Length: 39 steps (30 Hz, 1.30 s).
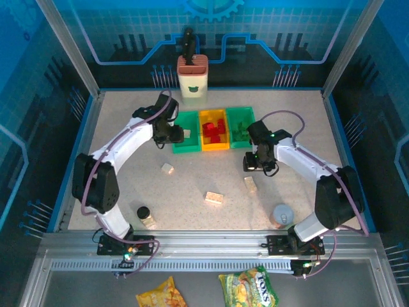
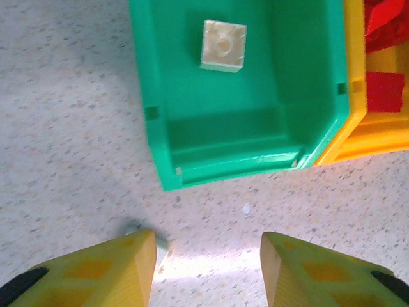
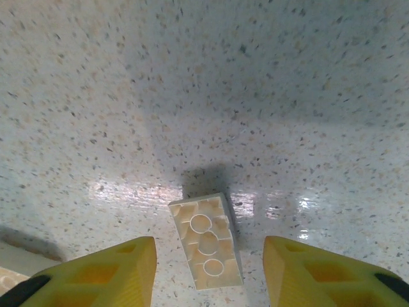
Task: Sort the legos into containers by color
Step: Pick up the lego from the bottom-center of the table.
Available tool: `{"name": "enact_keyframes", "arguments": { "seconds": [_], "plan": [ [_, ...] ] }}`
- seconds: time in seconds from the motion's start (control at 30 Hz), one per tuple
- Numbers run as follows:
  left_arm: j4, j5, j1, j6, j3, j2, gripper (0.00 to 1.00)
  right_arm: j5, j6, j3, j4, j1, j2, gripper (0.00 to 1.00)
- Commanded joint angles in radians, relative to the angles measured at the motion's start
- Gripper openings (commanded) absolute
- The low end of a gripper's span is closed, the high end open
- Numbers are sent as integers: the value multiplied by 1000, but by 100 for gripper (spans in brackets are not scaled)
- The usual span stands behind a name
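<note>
Three containers stand side by side at the back. The left green bin (image 1: 185, 142) (image 2: 160, 128) holds one cream lego (image 1: 187, 133) (image 2: 223, 45). The orange bin (image 1: 215, 147) (image 2: 377, 131) holds red legos (image 1: 215, 130) (image 2: 384, 91). The right green bin (image 1: 241, 115) holds green legos (image 1: 239, 133). My left gripper (image 1: 177, 135) (image 2: 208, 268) hangs open and empty over bare table just before the left bin. My right gripper (image 1: 253, 166) (image 3: 209, 268) is open, its fingers still above and short of a cream lego (image 1: 250, 184) (image 3: 208, 242) that lies underside up, not touching it. Two more cream legos (image 1: 167, 169) (image 1: 214, 197) lie loose.
A tall cream holder (image 1: 192, 77) stands behind the bins. A black-capped jar (image 1: 146, 216) sits near the left arm's base and a grey round cup (image 1: 281, 215) near the right arm's base. A cream edge (image 3: 9, 275) shows at the right wrist view's lower left.
</note>
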State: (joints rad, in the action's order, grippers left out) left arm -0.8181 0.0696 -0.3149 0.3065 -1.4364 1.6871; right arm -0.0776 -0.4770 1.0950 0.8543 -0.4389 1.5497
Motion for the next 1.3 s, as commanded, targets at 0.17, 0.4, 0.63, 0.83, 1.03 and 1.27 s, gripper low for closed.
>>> {"name": "enact_keyframes", "arguments": {
  "seconds": [0.17, 0.4, 0.63, 0.83, 1.03, 1.27],
  "plan": [
    [-69, -21, 111, -89, 91, -170, 49, -45, 33, -12, -1, -66, 84, 53],
    [-22, -10, 143, -159, 168, -250, 50, -39, 47, -12, -16, -73, 133, 53],
    [105, -29, 143, -178, 283, -318, 50, -39, 64, 3, -18, -85, 186, 50],
    [121, -19, 143, -200, 297, -328, 50, -52, 62, 6, -14, -87, 210, 47],
    [141, -34, 145, -200, 312, -337, 50, -58, 54, 11, -8, -88, 211, 42],
    [152, -44, 145, -196, 320, -341, 49, -65, 51, 31, 13, -93, 200, 38]
  ]
}}
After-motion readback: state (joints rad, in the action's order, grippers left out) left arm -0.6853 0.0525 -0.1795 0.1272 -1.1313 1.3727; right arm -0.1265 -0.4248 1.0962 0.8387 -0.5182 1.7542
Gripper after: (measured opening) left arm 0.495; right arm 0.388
